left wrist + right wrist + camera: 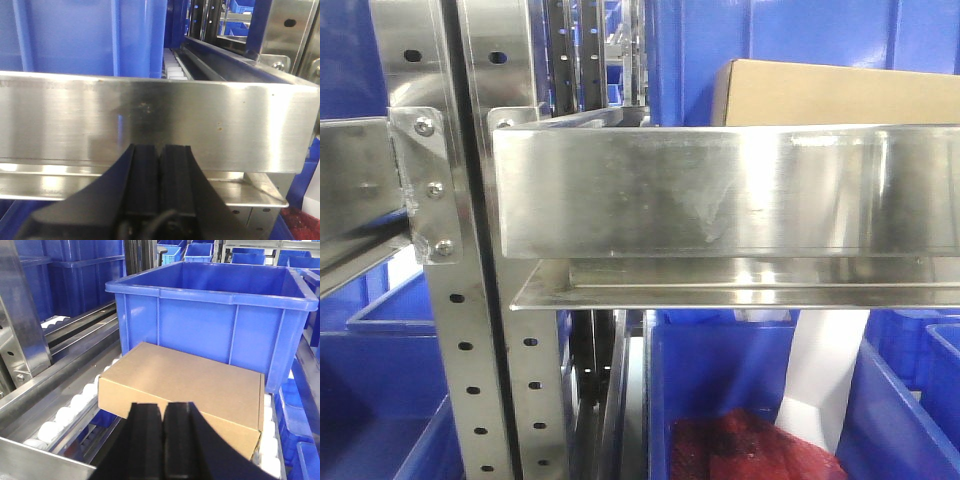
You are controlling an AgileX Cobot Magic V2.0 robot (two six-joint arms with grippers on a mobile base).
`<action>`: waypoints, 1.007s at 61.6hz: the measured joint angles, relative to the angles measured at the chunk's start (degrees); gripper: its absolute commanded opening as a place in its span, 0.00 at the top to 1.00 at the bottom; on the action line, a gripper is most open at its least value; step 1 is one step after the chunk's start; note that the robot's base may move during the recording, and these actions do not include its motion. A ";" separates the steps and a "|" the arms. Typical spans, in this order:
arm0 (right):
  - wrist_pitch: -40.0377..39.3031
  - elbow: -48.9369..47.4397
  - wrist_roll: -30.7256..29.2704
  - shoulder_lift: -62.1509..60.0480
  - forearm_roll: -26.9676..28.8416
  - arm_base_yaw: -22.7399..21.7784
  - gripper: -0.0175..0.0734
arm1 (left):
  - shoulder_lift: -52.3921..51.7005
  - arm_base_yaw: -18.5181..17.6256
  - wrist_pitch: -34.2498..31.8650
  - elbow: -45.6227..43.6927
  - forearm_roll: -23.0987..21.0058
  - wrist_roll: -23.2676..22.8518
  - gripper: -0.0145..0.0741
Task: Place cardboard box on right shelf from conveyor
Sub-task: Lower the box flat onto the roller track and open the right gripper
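So from where I'm standing the cardboard box (182,390) is already up on the right shelf (720,190), lying flat on the white rollers (65,415) behind the shelf's front lip, with its far side right up against a big blue bin (210,315). Neither arm has hold of it: the right gripper (164,440) hangs just in front of the box with its fingers (145,440) pressed together on nothing, and the left gripper (160,175) is clenched empty too, parked in front of the neighbouring shelf's steel lip (150,120). What I'd worry about now is the pull-back. Those right fingers sit close to the box's near edge, so a sloppy retreat could clip it and skew it, and on rollers it won't take much to send it rolling. I'd guess the lip would catch it before it came off, though. The left one also looks close enough to that lip to scrape it. Can't see the conveyor at all from here.
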 measured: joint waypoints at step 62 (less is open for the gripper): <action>-25.00 43.13 -1.28 -28.41 1.42 -18.80 0.77 | 0.00 0.00 0.00 0.00 0.00 0.00 0.97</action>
